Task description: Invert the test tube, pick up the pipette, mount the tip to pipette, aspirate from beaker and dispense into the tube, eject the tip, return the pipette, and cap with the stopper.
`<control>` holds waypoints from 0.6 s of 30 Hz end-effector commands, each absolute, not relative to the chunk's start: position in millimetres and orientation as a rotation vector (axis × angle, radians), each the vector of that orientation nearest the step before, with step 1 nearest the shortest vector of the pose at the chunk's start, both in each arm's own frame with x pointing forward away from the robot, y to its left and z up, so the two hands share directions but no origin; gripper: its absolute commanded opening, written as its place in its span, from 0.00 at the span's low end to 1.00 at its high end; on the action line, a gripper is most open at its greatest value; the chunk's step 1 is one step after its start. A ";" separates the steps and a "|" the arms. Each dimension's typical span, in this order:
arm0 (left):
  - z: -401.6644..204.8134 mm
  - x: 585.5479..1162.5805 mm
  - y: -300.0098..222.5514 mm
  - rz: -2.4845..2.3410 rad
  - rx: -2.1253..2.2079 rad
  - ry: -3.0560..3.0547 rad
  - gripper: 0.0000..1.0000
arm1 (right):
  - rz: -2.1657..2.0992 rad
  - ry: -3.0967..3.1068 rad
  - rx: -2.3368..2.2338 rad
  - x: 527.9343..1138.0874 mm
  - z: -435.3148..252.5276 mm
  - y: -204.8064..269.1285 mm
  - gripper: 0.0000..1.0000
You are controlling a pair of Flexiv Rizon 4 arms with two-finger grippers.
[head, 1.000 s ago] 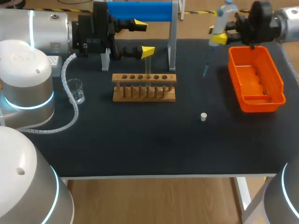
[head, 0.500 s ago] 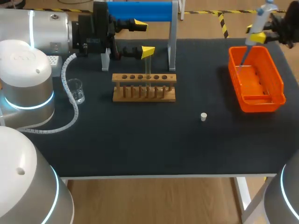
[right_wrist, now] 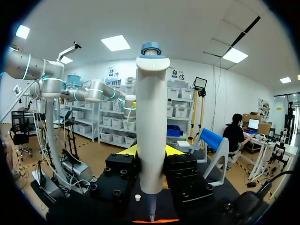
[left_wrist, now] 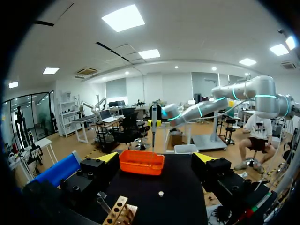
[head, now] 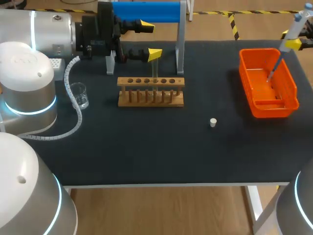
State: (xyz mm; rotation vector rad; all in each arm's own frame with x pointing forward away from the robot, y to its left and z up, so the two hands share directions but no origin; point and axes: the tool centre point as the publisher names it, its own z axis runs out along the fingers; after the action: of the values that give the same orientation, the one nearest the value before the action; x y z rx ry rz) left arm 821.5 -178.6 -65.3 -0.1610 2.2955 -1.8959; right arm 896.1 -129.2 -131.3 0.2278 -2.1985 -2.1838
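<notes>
My right gripper (right_wrist: 151, 152) is shut on the white pipette (right_wrist: 151, 126), which stands upright between its yellow fingers. In the head view the pipette (head: 289, 41) leans at the far right edge, its thin tip down inside the orange bin (head: 293, 93). My left gripper (head: 149, 40) hangs open at the back, above the wooden rack (head: 150, 93). A clear test tube (head: 154, 71) stands in that rack. The small white stopper (head: 213, 122) lies on the black mat. The left wrist view has the bin (left_wrist: 141, 161), the stopper (left_wrist: 161, 193) and the pipette (left_wrist: 153, 124) ahead of its open gripper (left_wrist: 157, 159).
A glass beaker (head: 79, 95) stands to the left of the rack, close to my left arm's white cable. A grey stand with a blue bar (head: 146, 11) rises behind the rack. A white tip box (head: 56, 63) peeks out behind my left arm.
My right arm has carried the pipette to the right, from left of the orange bin to over its far right side. The left arm has kept still.
</notes>
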 end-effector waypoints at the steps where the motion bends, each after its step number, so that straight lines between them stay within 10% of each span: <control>1: -66.0 820.8 -177.7 -1.898 -0.159 2.292 1.00 | -2.173 -2.183 0.249 901.8 -138.6 -143.4 0.00; 18: -66.0 820.8 -177.7 -1.898 -0.159 2.292 1.00 | -2.167 -2.193 0.158 904.5 -163.5 -163.2 0.00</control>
State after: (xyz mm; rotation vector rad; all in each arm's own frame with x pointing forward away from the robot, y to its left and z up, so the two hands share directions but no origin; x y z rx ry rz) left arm 821.5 -178.6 -65.3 -0.1610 2.2955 -1.8959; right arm 905.9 -161.4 -161.2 0.1608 -2.1936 -2.1647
